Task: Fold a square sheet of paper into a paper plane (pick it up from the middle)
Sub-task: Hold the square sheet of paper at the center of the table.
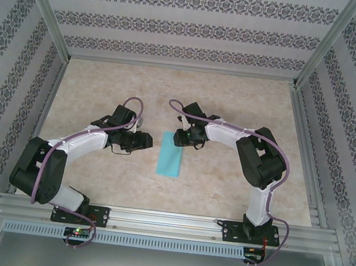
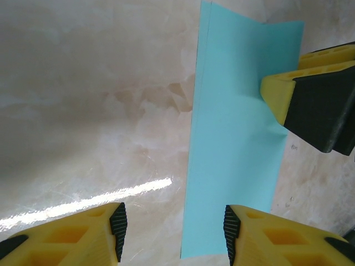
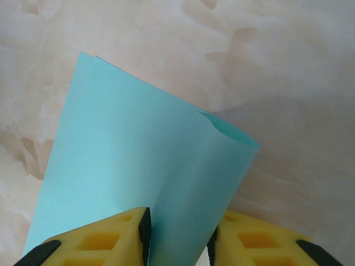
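The square sheet of paper (image 1: 170,155) is turquoise and lies on the table folded double into a long narrow strip, not a paper plane. Its far end curls up off the table. My right gripper (image 1: 180,138) is at that far end. In the right wrist view the raised fold of the sheet (image 3: 138,155) fills the gap of the right gripper (image 3: 177,235), touching both pads. My left gripper (image 1: 146,141) sits just left of the strip. In the left wrist view the left gripper (image 2: 173,230) stands open over the sheet's (image 2: 236,138) long left edge, holding nothing.
A beige marbled tabletop (image 1: 106,85) is enclosed by patterned walls and aluminium posts. The metal rail (image 1: 167,222) with both arm bases runs along the near edge. A right gripper finger (image 2: 316,100) shows on the sheet in the left wrist view.
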